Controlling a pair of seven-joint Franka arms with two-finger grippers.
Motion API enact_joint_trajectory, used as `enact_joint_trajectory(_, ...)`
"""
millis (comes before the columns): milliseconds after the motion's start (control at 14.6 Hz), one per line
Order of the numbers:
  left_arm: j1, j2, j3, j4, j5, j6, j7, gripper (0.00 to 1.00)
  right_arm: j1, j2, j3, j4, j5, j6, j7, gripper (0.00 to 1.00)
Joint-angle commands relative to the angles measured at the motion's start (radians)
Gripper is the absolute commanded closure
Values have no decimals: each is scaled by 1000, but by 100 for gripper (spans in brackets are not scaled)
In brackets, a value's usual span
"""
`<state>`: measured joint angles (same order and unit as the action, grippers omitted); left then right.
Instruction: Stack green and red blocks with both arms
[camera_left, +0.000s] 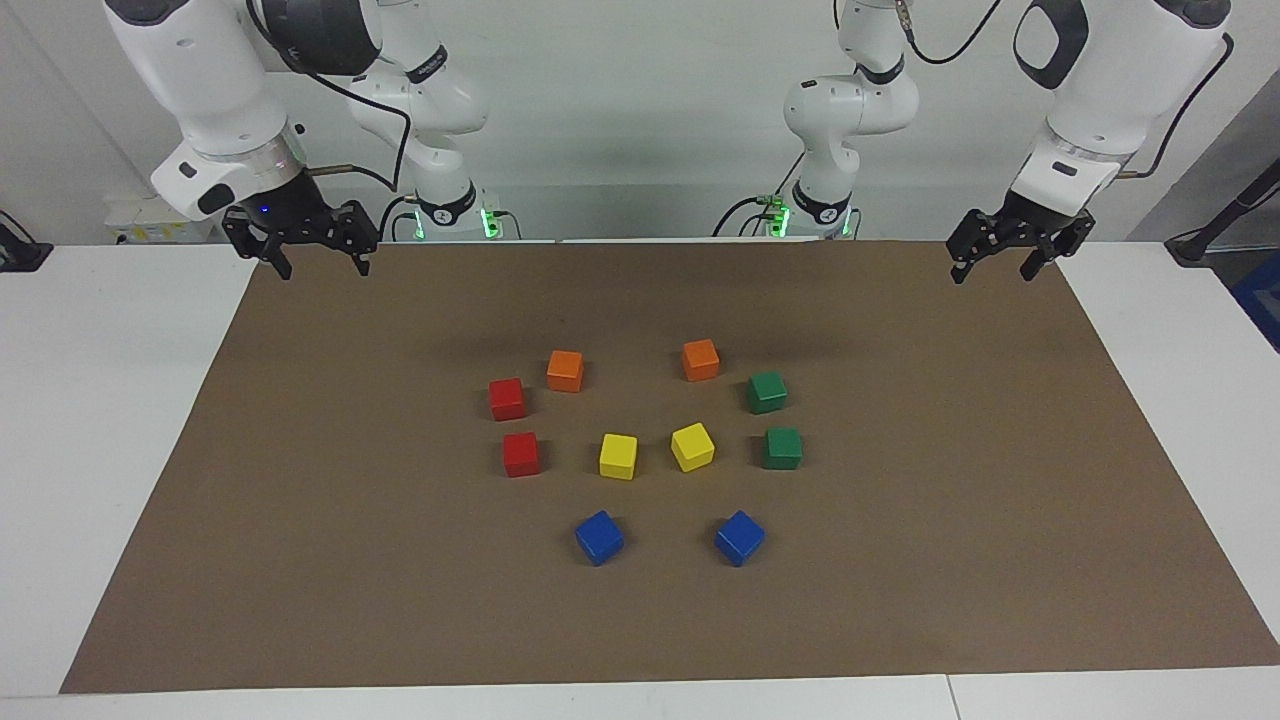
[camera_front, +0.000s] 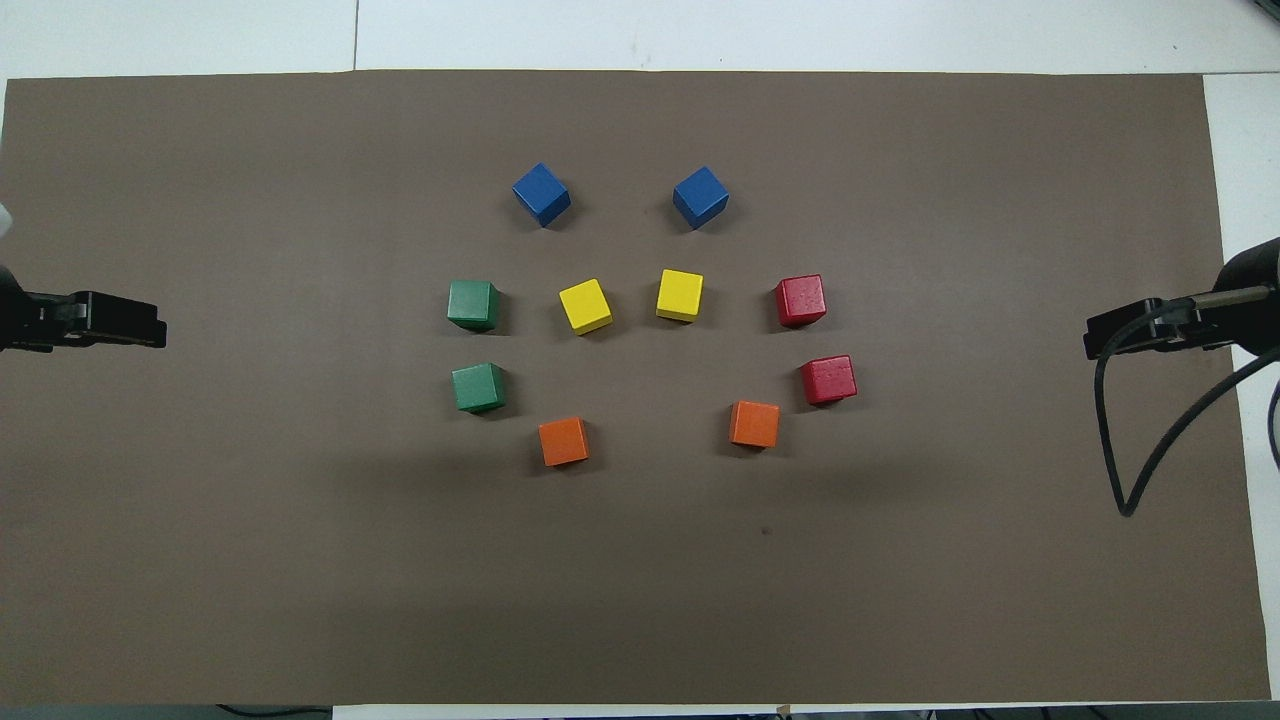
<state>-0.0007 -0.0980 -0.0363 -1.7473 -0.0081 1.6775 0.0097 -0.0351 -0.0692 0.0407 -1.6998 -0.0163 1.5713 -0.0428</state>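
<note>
Two green blocks (camera_left: 767, 392) (camera_left: 783, 448) lie apart on the brown mat toward the left arm's end, seen from above as green cubes (camera_front: 478, 387) (camera_front: 472, 305). Two red blocks (camera_left: 507, 399) (camera_left: 521, 454) lie apart toward the right arm's end, also red cubes (camera_front: 828, 380) (camera_front: 800, 301) from above. My left gripper (camera_left: 992, 268) hangs open over the middle of the mat's left edge, empty; its tip (camera_front: 130, 330) shows overhead. My right gripper (camera_left: 321, 266) hangs open and empty over the middle of the right edge, its tip (camera_front: 1110, 340) overhead.
Two orange cubes (camera_left: 565, 371) (camera_left: 701, 360) sit nearest the robots, two yellow cubes (camera_left: 618, 456) (camera_left: 692, 446) in the middle, two blue cubes (camera_left: 599, 537) (camera_left: 740, 538) farthest. The brown mat (camera_left: 950, 520) covers the white table (camera_left: 90, 420). A black cable (camera_front: 1150, 450) loops by the right gripper.
</note>
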Motion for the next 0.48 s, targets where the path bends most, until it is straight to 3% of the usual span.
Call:
enact_joint_trajectory(0,-15,-35,9,-41,2,36,6,0,-14,-8,8,-4,7,-10,-14,0)
enact_joint_trajectory(411,-10,-37,9,-49,2,25,9,0,30,-26,24,-84,10,70,39,0)
